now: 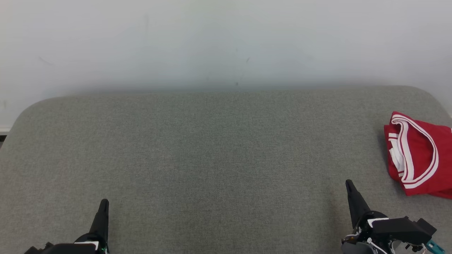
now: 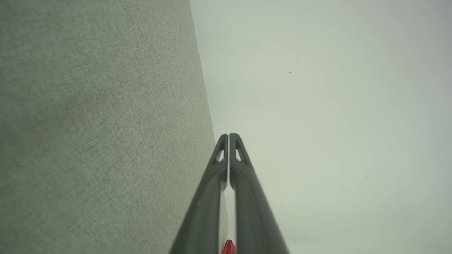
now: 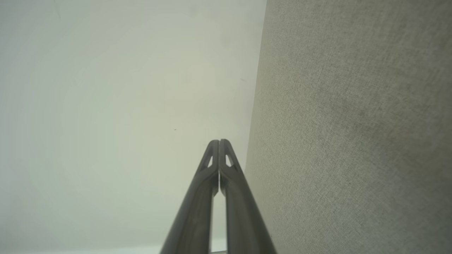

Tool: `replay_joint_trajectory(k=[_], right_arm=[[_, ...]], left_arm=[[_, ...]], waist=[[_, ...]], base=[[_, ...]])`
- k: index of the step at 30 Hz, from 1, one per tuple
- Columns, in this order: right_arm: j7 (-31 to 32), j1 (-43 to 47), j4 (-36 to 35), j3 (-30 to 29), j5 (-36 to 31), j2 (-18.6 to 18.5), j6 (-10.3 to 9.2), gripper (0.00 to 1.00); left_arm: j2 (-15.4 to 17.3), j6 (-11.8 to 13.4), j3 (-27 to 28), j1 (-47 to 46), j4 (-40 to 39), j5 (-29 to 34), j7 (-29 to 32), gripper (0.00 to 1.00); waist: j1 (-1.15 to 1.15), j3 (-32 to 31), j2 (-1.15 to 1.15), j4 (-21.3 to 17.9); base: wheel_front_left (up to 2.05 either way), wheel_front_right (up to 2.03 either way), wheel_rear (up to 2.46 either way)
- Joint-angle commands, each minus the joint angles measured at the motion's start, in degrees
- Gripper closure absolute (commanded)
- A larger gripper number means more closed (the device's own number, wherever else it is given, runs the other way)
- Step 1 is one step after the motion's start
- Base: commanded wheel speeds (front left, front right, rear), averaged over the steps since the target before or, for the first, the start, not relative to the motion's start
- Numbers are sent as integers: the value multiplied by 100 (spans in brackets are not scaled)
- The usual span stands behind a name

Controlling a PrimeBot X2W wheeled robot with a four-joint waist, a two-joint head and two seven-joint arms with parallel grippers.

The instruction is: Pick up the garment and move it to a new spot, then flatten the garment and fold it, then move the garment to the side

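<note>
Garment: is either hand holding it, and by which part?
Nothing is held: left hand and right hand are shut, empty; the garment lies apart.

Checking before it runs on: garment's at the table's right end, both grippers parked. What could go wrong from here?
1. The red garment lies by the right end of the table and runs out of the head view. Its far side is unseen, so a pull could drag it off.
2. It is layered, and the right gripper, shut now, might pinch only one layer.
</note>
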Motion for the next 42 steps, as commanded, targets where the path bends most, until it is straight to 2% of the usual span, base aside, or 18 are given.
replay_joint_trajectory(k=[1, 12, 42], right_arm=[[32, -52, -29, -8, 102, 8, -11, 100], [107, -116, -32, -21, 503, 9, -12, 100], [105, -106, -29, -17, 476, 9, -12, 100]], left_arm=[[25, -24, 22, -93, -31, -66, 26, 100], [27, -77, 51, -152, -31, -464, 136, 100], [26, -68, 49, -146, -28, -447, 124, 100]], waist=[[0, 2, 0, 2], [0, 29, 0, 23], [0, 29, 0, 23]], base=[[0, 0, 0], [0, 0, 0], [0, 0, 0]])
